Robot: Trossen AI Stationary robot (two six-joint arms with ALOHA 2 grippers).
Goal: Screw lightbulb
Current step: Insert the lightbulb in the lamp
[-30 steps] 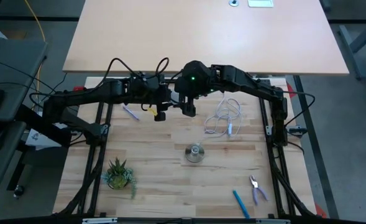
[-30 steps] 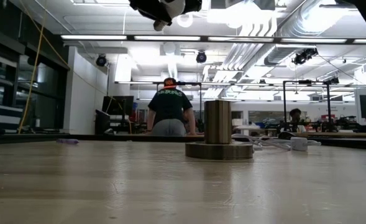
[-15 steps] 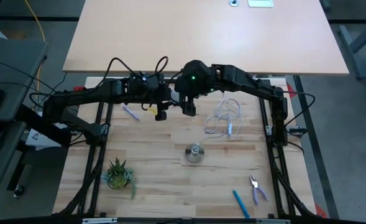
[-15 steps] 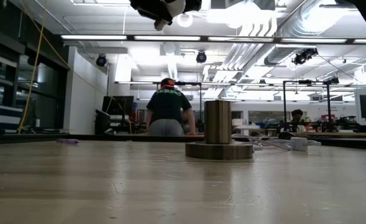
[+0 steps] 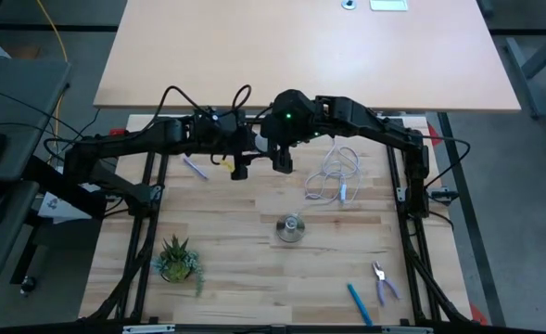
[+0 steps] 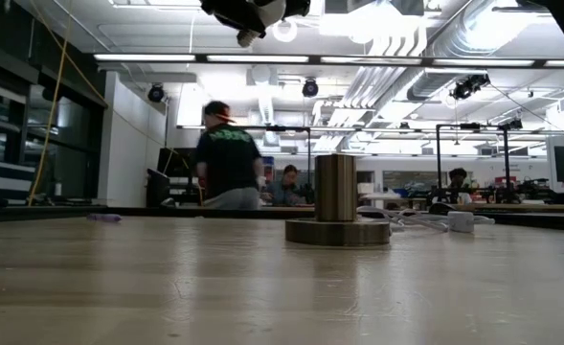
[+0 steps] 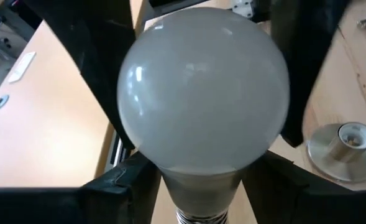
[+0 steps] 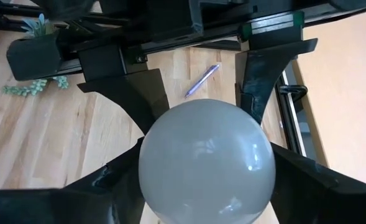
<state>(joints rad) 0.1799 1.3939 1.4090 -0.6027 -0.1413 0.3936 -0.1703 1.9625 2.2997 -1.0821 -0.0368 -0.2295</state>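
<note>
We work over a pale wooden plank bench (image 5: 245,278). A bare tan tabletop (image 5: 300,56) lies past its far edge. The low view looks across the bench into a bright workshop with ducts overhead, and we count three people there: one standing and blurred (image 6: 226,163) and two seated farther back.

Both arms meet above the far edge, near its middle. The lightbulb (image 7: 201,93) hangs between them, off the bench. The left gripper (image 7: 198,180) has its fingers open on both sides of the bulb's neck. The right gripper (image 8: 207,180) has its fingers closed against the globe. The screw base is cut off in the left wrist view. From above the arms hide nearly all of the bulb.

On the bench we count:
- one grey socket (image 5: 292,228), upright near the middle
- one white cord (image 5: 333,176), beyond the socket
- one small plant (image 5: 177,258), toward the near left corner
- one purple pen (image 5: 195,168), near the far left
- one blue pen (image 5: 359,303) and one pair of pliers (image 5: 383,281), toward the near right corner
</note>
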